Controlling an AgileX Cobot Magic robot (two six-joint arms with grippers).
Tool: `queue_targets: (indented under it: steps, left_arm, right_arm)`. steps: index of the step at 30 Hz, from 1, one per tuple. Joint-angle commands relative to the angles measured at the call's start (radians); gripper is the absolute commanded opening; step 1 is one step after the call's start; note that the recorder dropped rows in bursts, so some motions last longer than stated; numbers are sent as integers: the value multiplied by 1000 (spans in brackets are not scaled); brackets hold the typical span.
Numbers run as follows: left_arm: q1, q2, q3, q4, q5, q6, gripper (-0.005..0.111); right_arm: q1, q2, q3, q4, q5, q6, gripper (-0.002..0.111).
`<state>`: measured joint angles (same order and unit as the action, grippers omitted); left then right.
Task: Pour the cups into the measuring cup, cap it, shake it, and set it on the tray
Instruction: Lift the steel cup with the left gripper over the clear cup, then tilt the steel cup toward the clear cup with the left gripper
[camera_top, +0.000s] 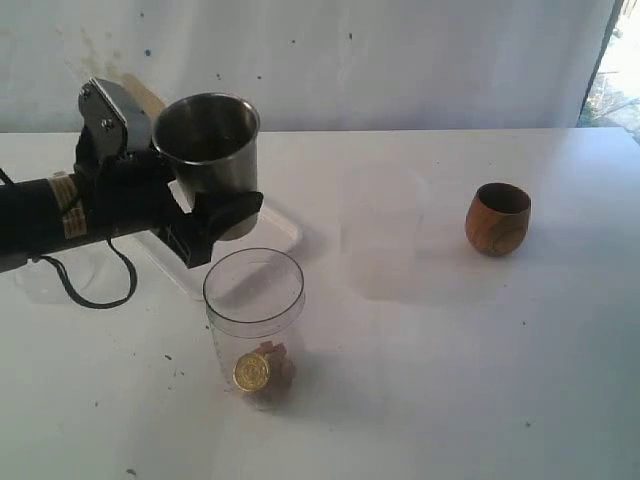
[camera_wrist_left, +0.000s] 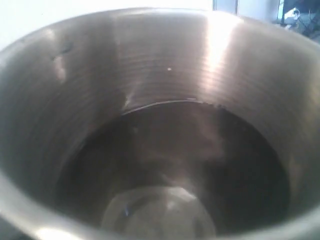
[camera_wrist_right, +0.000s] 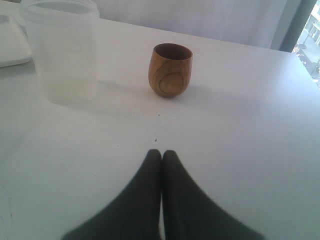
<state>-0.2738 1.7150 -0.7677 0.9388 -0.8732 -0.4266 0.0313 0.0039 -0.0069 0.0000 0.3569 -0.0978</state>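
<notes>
One steel tumbler (camera_top: 208, 140) gripped in left pincer (camera_top: 212, 195), near measuring cup (camera_top: 254, 320) | right pincer (camera_wrist_right: 161, 155) closed, wooden cup (camera_wrist_right: 170, 69) well apart

Steel tumbler (camera_top: 207, 140) shiny; wooden cup (camera_top: 498, 218) smooth; measuring cup (camera_top: 254, 325) clear plastic.

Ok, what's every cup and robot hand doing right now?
left gripper: shut on the steel tumbler.
steel tumbler: upright, held up off the table, looks empty.
measuring cup: upright on the table, no lid, gold coin and brown bits inside.
wooden cup: upright on the table, untouched.
right gripper: shut, holding nothing.
tray: flat on the table, partly hidden.
</notes>
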Motion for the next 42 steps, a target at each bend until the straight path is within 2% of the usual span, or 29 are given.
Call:
queue_targets:
  steps: [1,5,13,22,32,42]
  left_arm:
    - [-6,-14,-14,14,-29,20,0]
    - [-6,-14,-14,72,4,94,0]
    - [-4,-14,-14,68,1,179,0]
    - [83,-14,-14,64,-111,170,0]
    - [85,-14,-14,143,-96,174,0]
    - [85,-14,-14,192,-97,305,0]
  right_arm:
    - [-3,-4,7,0,-6,4,0]
    - [-3,-4,7,0,-6,4,0]
    - [-3,-4,7,0,-6,4,0]
    - [-3,-4,7,0,-6,4,0]
    - [-3,-4,7,0,-9,36,0]
    - [-3,-4,7,0,-9,36,0]
